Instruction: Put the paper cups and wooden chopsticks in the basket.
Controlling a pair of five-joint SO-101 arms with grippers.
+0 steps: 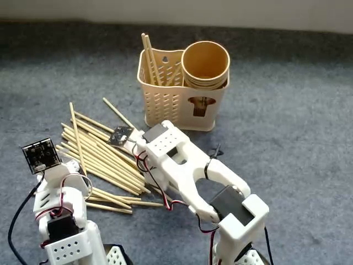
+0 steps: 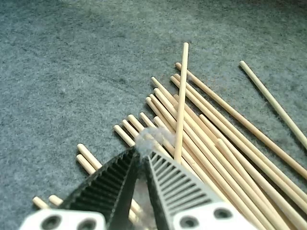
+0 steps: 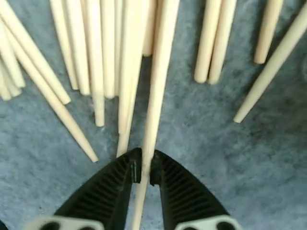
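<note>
Right claw (image 3: pixel 143 165) is clamped down, jaws nearly together, pinching one chopstick (image 3: pixel 158 72) near its thin end, and the stick runs straight out ahead of the fingers. That stick sits low over the loose pile (image 1: pixel 105 160), which fans across the floor covering between the two arms. One crossing stick (image 2: pixel 181 96) lies on top of the pile at an angle to the rest. A stray stick (image 1: pixel 118 113) rests apart from the heap, on the basket side.

Over to the left claw (image 2: pixel 143 152): jaws pressed tight together, nothing between them but a tuft of grey fluff at the tips. It hovers at the near edge of the pile, just beside the end of the crossing stick. Whether it touches that stick, I can't tell.

Beyond the pile stands the basket (image 1: pixel 165 105), cream plastic with slotted walls, upright. A nested stack of paper cups (image 1: pixel 205 63) fills its right half, and a few upright sticks (image 1: pixel 150 55) lean in its left half.

Everything sits on a grey carpet (image 1: pixel 287 110), short-piled and mottled. Along the far edge runs a pale strip (image 1: pixel 220 11), with a dark band of shadow below it.
</note>
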